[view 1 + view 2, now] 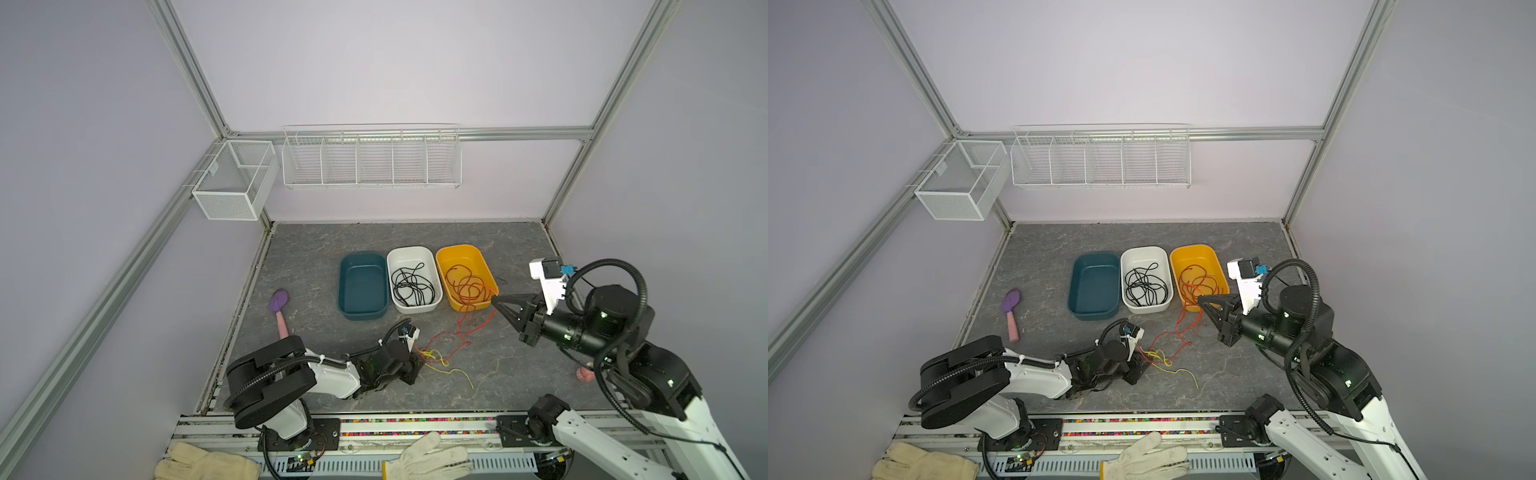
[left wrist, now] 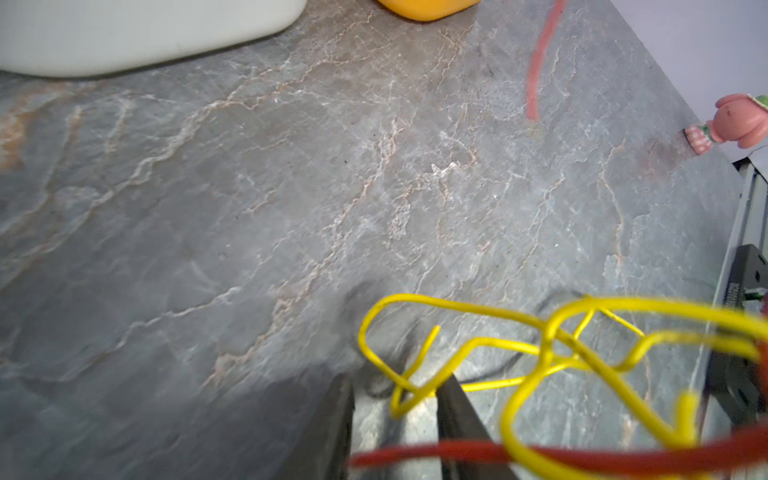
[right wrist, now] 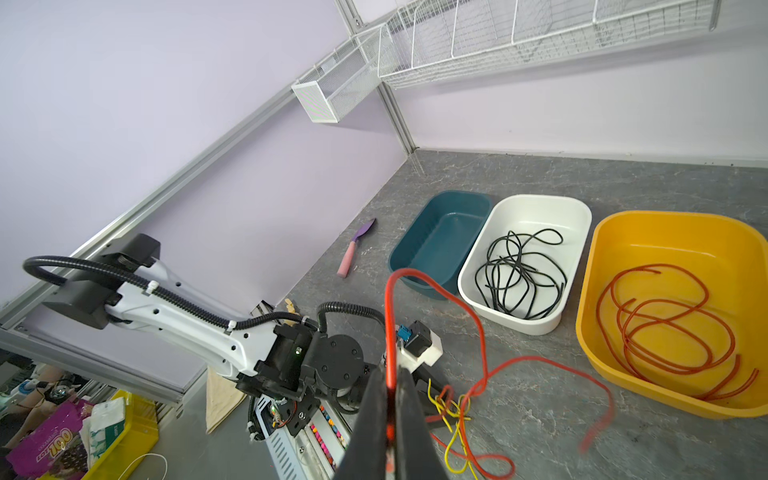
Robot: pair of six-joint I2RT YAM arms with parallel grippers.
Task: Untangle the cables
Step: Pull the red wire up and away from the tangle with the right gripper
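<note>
The cables are three: a red cable [image 1: 468, 291], a yellow cable [image 2: 547, 336] and a black cable [image 1: 411, 286]. The black cable lies coiled alone inside the white tub [image 1: 409, 250], between the blue tub [image 1: 362, 286] and the yellow tub [image 1: 457, 248], well apart from both pincers.

The red cable makes several loops in the yellow tub, goes over its near rim and falls to the table [image 1: 316, 257]. There it runs to the left and meets the yellow cable in a small knot just beside the left gripper [image 2: 397, 380].

The right gripper [image 3: 390, 376] is raised above the table at the near right corner of the yellow tub. Its jaws are clenched on the red cable, which rises from between the tips as an arch in the right wrist view.

The left gripper is low on the table, at the knot. Its jaws stand apart, and one bent loop of the yellow cable lies in the gap between them, not squeezed. A blurred piece of the red cable crosses in front of its fingers; whether it touches them I cannot tell. In both top views the rest of the yellow cable trails on the table to the right, toward the near edge.
</note>
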